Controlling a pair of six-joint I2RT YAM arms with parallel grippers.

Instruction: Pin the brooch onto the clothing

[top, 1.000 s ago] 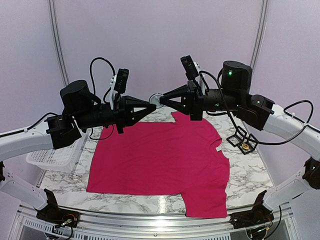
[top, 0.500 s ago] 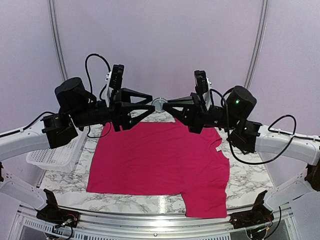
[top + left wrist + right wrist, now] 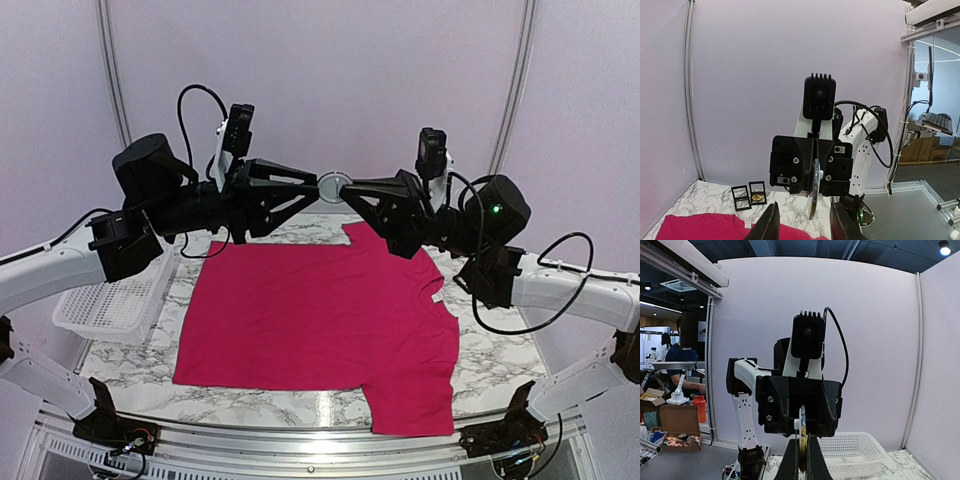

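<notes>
The crimson-pink T-shirt (image 3: 320, 310) lies flat on the marble table, its white neck label (image 3: 437, 297) at the right; a corner of it shows in the left wrist view (image 3: 705, 227). Both arms are raised and meet tip to tip above the shirt's far edge. The brooch (image 3: 333, 186), a round silvery disc, hangs in the air between them. My right gripper (image 3: 350, 188) is shut on the brooch's edge (image 3: 802, 432); its fingertips (image 3: 794, 455) pinch it. My left gripper (image 3: 316, 189) is open, its fingers (image 3: 771, 225) spread either side of the brooch (image 3: 813, 185) without touching.
A white mesh basket (image 3: 110, 310) stands at the table's left edge and shows in the right wrist view (image 3: 850, 452). Two small black display frames (image 3: 750, 195), one holding a gold item, stand at the table's right side beyond the shirt.
The left gripper has opened. Both grippers and the brooch have risen and shifted slightly right. The right arm has swung lower and further right.
</notes>
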